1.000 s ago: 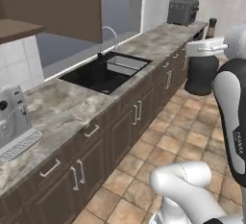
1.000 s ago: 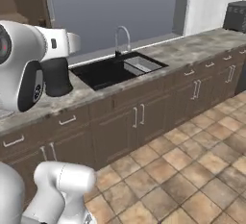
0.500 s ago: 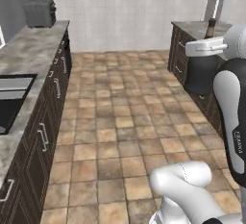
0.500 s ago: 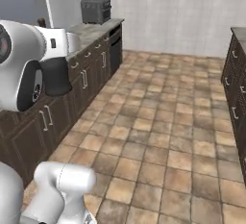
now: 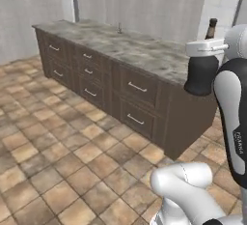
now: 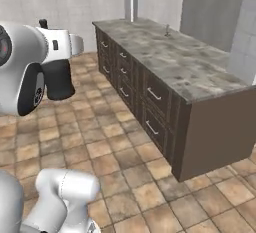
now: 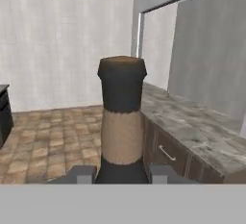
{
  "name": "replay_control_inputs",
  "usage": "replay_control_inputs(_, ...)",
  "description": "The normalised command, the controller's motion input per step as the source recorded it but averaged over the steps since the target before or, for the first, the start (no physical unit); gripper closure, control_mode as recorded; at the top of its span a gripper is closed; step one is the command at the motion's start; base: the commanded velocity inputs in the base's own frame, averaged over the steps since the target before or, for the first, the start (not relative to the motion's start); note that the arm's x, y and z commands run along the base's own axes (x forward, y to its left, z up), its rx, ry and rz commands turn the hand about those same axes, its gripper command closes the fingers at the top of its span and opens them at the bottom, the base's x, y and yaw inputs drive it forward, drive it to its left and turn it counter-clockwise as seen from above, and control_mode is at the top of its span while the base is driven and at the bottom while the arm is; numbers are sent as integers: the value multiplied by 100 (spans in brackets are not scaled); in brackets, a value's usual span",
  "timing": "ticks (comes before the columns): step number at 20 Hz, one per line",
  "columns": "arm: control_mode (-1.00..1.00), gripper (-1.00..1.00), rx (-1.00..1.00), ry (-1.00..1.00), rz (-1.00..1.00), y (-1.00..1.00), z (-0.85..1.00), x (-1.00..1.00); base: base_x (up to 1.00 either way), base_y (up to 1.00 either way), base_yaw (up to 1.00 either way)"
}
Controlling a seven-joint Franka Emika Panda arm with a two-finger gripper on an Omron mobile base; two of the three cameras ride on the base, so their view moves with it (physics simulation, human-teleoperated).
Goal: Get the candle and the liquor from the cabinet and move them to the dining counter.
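Observation:
The liquor (image 5: 201,75) is a squat black bottle hanging upright in the air, with my gripper (image 5: 206,50) shut on its thin neck. From the right side the same bottle (image 6: 58,80) sits under my gripper (image 6: 56,47). The hand view looks up the tan-banded neck (image 7: 121,131) to the dark cap, between my gripper (image 7: 121,174) fingertips. The dining counter (image 5: 140,48) (image 6: 195,67) (image 7: 204,134), a marble slab on a brown drawer base, stands ahead of the bottle. A small grey upright thing, apparently the candle (image 5: 119,27) (image 6: 167,30), stands on the slab. The cabinet is out of view.
Tan tiled floor (image 5: 58,156) spreads in front of the island. The island's near end wall (image 6: 220,132) and its drawer fronts with short handles (image 5: 137,87) face the floor. Pale tiled walls stand behind. A dark unit's edge (image 7: 4,115) shows at far left.
The whole picture has swung as the base turned: the sink worktop and toaster left view and the island came in. The bottle stays in my gripper at the same height.

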Motion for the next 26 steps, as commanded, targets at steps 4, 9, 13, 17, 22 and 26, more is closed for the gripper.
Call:
replay_control_inputs(4, 100, 100, 0, 0, 0, 0, 0, 0, 0, 0, -99)
replay_control_inputs(9, 100, 100, 0, 0, 0, 0, 0, 0, 0, -2, -97)
replay_control_inputs(13, 100, 100, 0, 0, 0, 0, 0, 0, 20, -10, -83)
replay_control_inputs(17, 100, 100, 0, 0, 0, 0, 0, 0, 59, -7, -65)
replay_control_inputs(22, 100, 100, 0, 0, 0, 0, 0, 0, 81, -1, -33)
replay_control_inputs(26, 100, 100, 0, 0, 0, 0, 0, 0, 100, 6, -3)
